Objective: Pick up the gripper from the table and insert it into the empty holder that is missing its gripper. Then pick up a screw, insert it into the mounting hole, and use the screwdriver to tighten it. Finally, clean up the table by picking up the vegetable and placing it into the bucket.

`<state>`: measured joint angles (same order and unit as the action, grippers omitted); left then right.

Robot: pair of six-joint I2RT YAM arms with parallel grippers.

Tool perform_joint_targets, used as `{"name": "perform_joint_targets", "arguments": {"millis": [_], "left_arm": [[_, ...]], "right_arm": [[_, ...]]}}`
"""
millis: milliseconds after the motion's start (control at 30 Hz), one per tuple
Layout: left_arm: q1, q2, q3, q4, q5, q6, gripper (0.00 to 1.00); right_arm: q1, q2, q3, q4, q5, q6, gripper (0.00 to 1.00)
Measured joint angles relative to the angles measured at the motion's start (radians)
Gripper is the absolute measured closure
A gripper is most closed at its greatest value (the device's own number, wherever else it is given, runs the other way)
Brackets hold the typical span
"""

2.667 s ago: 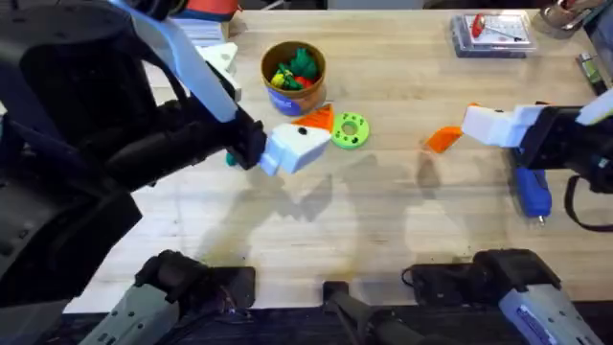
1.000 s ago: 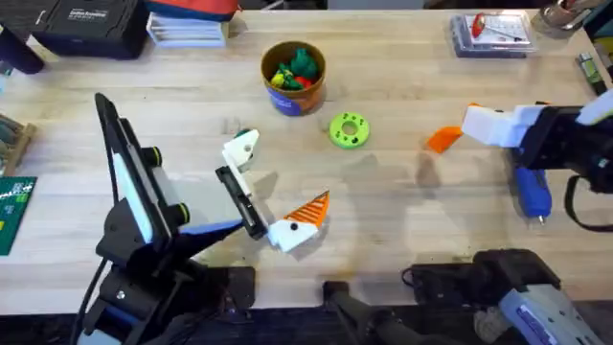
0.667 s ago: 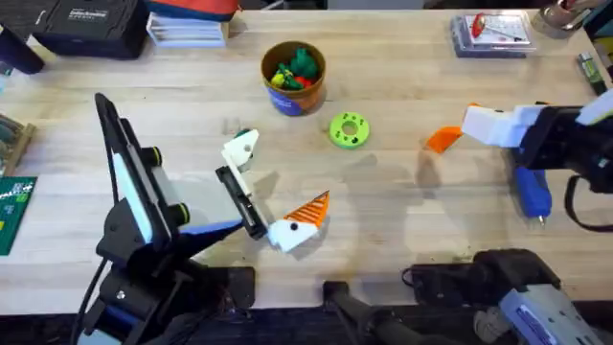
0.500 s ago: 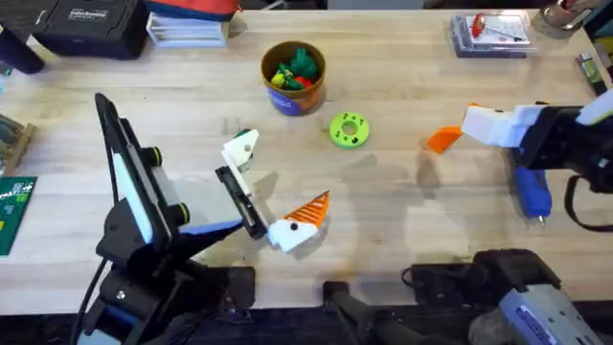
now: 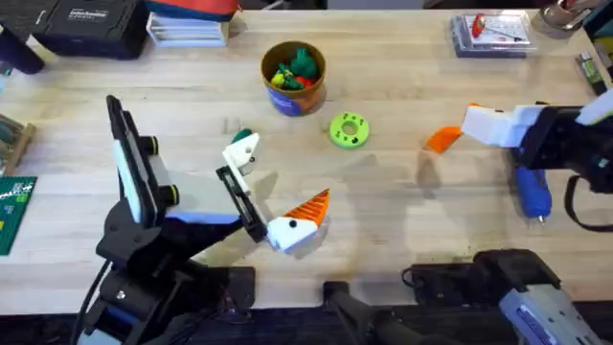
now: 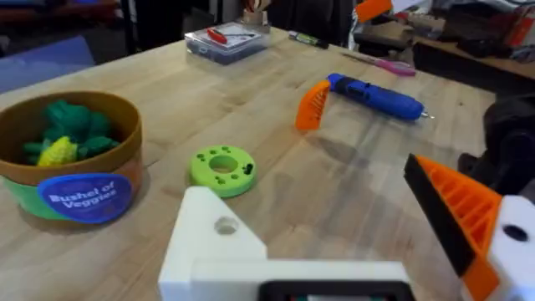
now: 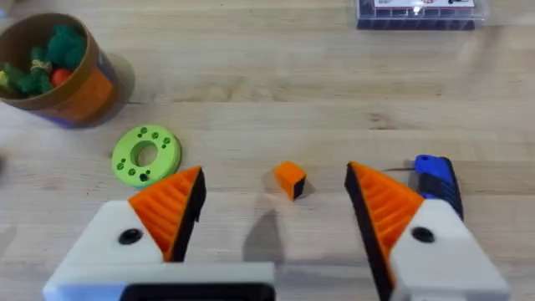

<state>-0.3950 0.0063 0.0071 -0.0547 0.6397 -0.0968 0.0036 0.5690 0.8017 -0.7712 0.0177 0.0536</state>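
My left gripper (image 5: 273, 182) sits low at the front left, open and holding nothing. One of its sides is the holder (image 5: 241, 150) (image 6: 209, 251), a bare white mount, and the other carries an orange pad. A small dark green thing (image 5: 241, 136) shows beside the holder; I cannot tell if it is the vegetable. The loose orange gripper (image 5: 442, 140) (image 6: 311, 104) (image 7: 290, 179) rests on the table just ahead of my open right gripper (image 5: 471, 123) (image 7: 276, 209). The blue screwdriver (image 5: 533, 192) (image 6: 376, 94) (image 7: 436, 180) lies beside it. The bucket (image 5: 287, 101) (image 6: 84, 196) (image 7: 79, 88) holds toy vegetables.
A bright green disc (image 5: 348, 130) (image 6: 222, 166) (image 7: 146, 155) lies right of the bucket. A clear case (image 5: 488, 34) (image 6: 226, 42) (image 7: 418, 10) sits at the back right. Books and a black box (image 5: 86, 24) are at the back left, and a green board (image 5: 11, 206) at the left edge.
The left arm, earlier raised large under the camera near the bucket, has drawn back to the front left and its upper link shifted slightly just now. The right arm has stayed still.
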Motion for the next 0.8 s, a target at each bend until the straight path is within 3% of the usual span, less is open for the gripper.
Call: {"name": "perform_joint_targets", "arguments": {"millis": [400, 800], "left_arm": [[0.0, 0.0, 0.0, -0.002, 0.049, -0.094, 0.015], [0.0, 0.0, 0.0, -0.002, 0.049, -0.107, 0.015]], "right_arm": [[0.0, 0.0, 0.0, 0.0, 0.0, 0.0, 0.008], [0.0, 0.0, 0.0, -0.007, -0.005, 0.007, 0.009]]}}
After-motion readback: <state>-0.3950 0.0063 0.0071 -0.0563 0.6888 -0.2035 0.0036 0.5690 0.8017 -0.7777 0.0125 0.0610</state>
